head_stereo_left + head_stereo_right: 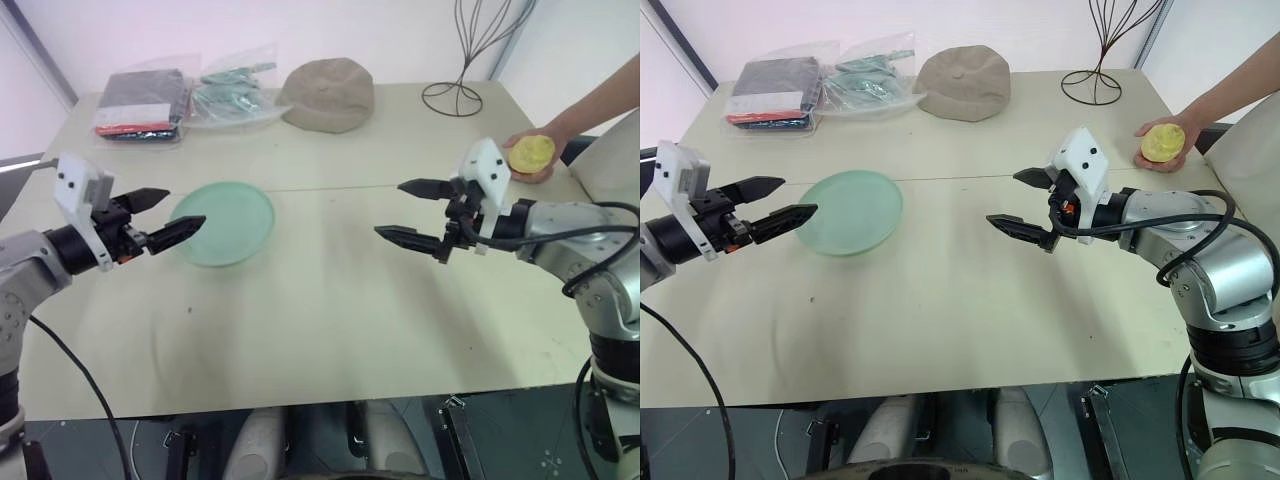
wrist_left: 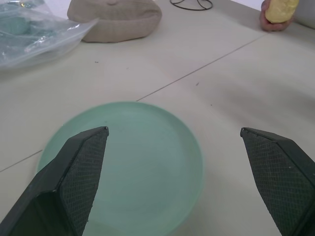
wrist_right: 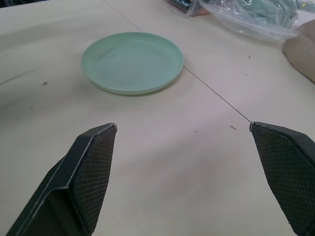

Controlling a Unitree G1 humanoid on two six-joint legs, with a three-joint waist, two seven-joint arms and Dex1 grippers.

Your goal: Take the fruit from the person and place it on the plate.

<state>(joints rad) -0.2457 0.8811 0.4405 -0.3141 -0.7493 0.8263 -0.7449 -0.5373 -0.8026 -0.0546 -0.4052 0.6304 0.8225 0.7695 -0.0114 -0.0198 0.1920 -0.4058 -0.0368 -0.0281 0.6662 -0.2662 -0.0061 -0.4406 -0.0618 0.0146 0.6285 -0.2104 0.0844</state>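
A person's hand (image 1: 543, 172) rests at the table's far right edge and holds up the small yellow fruit (image 1: 531, 153), which also shows in the left wrist view (image 2: 280, 10). The pale green plate (image 1: 235, 225) lies empty, left of the table's middle. My left gripper (image 1: 186, 207) hovers open at the plate's left rim, pointing across it. My right gripper (image 1: 389, 208) is open above the table's middle, pointing left toward the plate (image 3: 132, 61). The fruit lies behind and to the right of the right gripper, nothing between its fingers.
A tan cap (image 1: 328, 93) sits at the back centre. Plastic bags with dark and teal contents (image 1: 150, 105) lie at the back left. A black wire stand (image 1: 455, 95) rises at the back right. The table's front edge runs near my body.
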